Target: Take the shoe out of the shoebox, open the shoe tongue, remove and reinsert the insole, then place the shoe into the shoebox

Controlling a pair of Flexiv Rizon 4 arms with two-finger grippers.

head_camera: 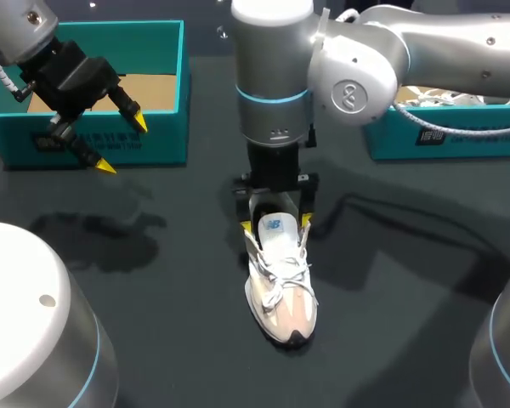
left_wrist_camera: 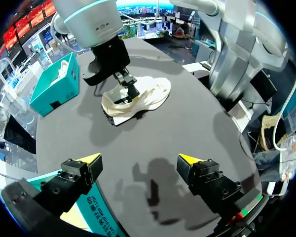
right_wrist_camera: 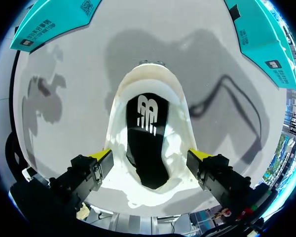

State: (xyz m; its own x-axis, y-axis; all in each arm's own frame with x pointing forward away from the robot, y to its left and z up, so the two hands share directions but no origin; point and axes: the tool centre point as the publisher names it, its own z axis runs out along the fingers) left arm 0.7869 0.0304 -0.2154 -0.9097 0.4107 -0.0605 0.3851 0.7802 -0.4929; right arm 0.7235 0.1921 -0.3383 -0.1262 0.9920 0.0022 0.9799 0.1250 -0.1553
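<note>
A white sneaker (head_camera: pixel 280 285) lies on the dark table, its toe toward the front edge. My right gripper (head_camera: pixel 275 224) hangs straight down over its heel, open, one yellow tip on each side of the collar. In the right wrist view the shoe (right_wrist_camera: pixel 150 98) sits between and under the spread fingers (right_wrist_camera: pixel 96 165), and a dark insole (right_wrist_camera: pixel 147 143) with a logo shows inside it. My left gripper (head_camera: pixel 123 144) is open and holds nothing, just in front of the teal shoebox (head_camera: pixel 184 85) at the back left. From the left wrist view, its gripper (left_wrist_camera: pixel 138 159) faces the shoe (left_wrist_camera: pixel 148 96) and my right gripper (left_wrist_camera: pixel 126 89).
A second teal box (head_camera: pixel 442 140) stands at the back right under my right arm, with white things in it. The left shoebox's inside shows a brown cardboard floor (head_camera: pixel 153 89). Dark table surface (head_camera: pixel 153 280) lies around the shoe.
</note>
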